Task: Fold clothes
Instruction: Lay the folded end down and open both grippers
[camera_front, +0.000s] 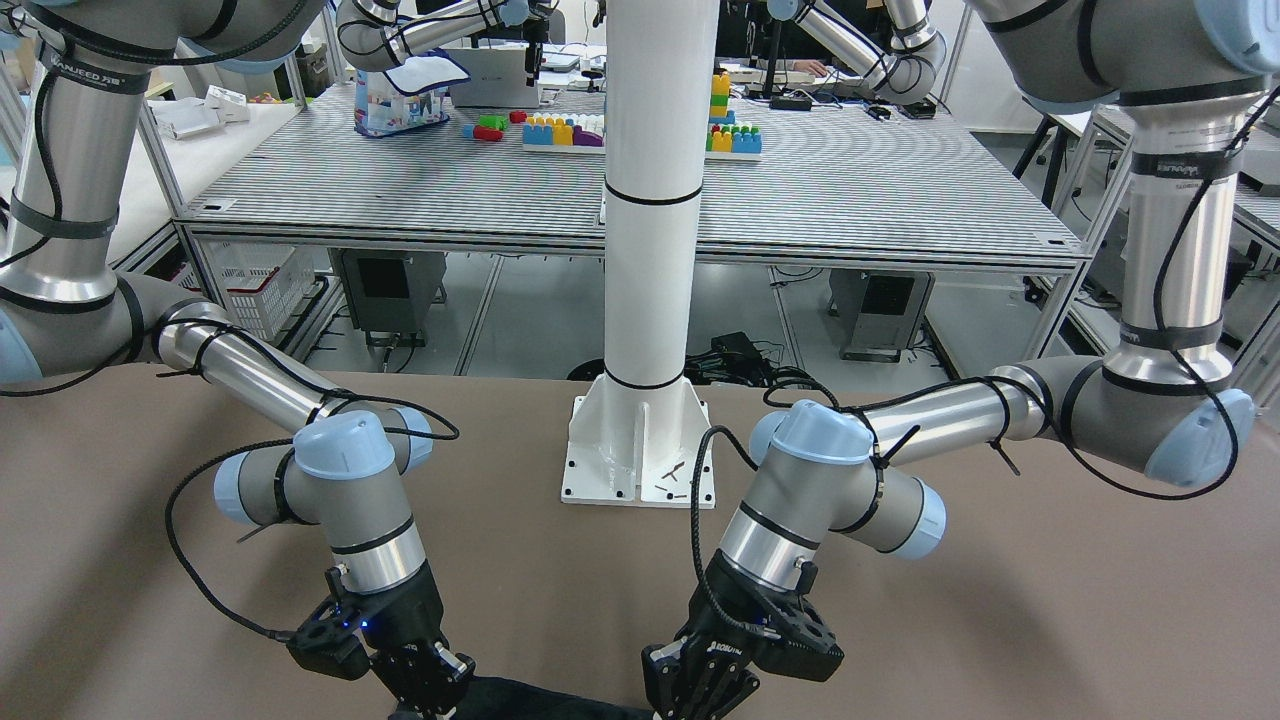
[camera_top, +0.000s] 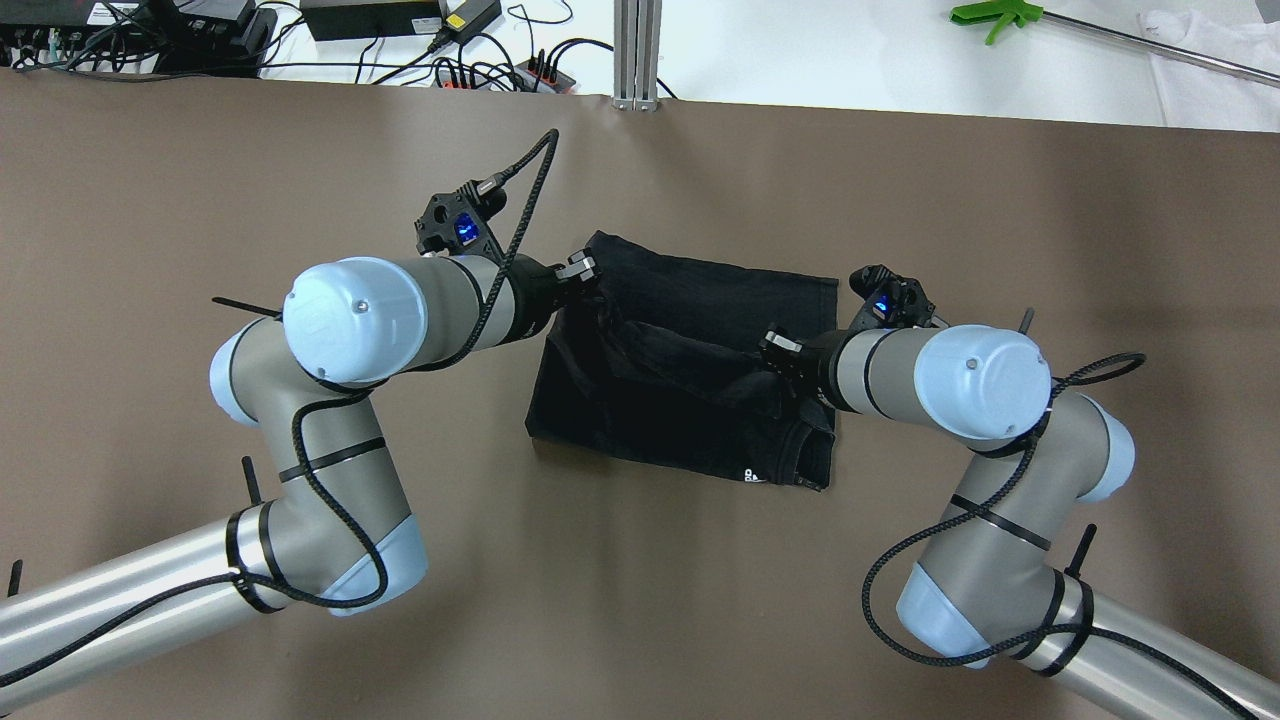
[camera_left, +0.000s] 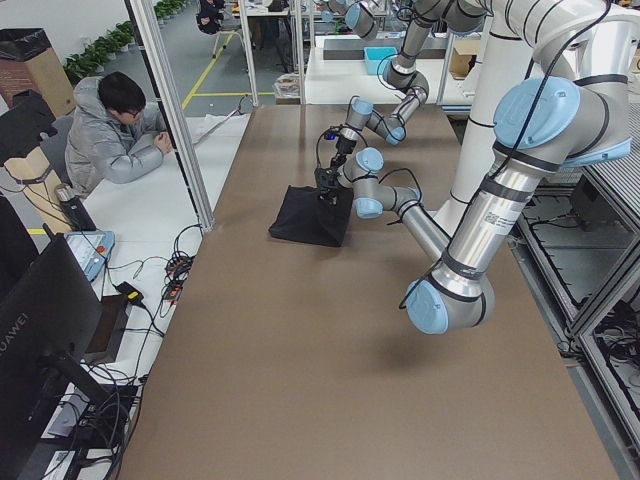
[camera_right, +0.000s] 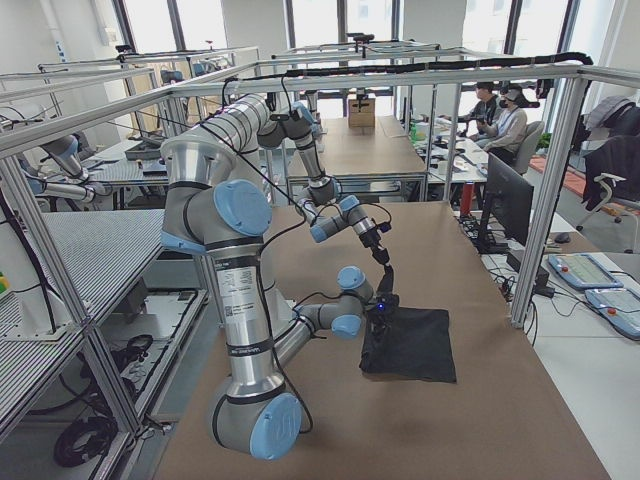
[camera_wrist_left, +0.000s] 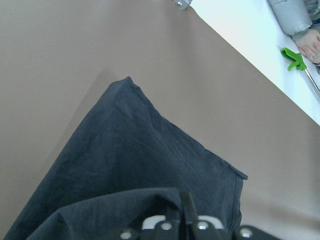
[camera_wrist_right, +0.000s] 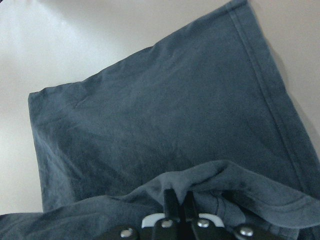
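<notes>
1. currently the black garment (camera_top: 690, 420) lies near the middle of the brown bench (camera_top: 640, 620). most of it is spread flat, and a rumpled ridge of cloth rises between the two arms. a small white mark (camera_top: 752, 476) sits by its robot-side edge, toward the right corner.
2. the left end effector (camera_top: 583, 272) is clamped on a lifted fold at the garment's far left corner. its wrist view shows the fingers pinched together with cloth bunched over them.
3. the right end effector (camera_top: 778, 352) is likewise closed on a gathered fold, toward the garment's right side.
4. the cloth looks soft, light and limp. it will likely sag between the two holds and keep no shape of its own. its matte surface suggests it will not slip easily from a firm pinch.
5. the hemmed edge (camera_wrist_right: 260, 65) looks thicker, so hems and corners seem the best places to take hold.
6. one risk is pinching only the top layer. another is the arms travelling unevenly, which would skew the fold.
</notes>
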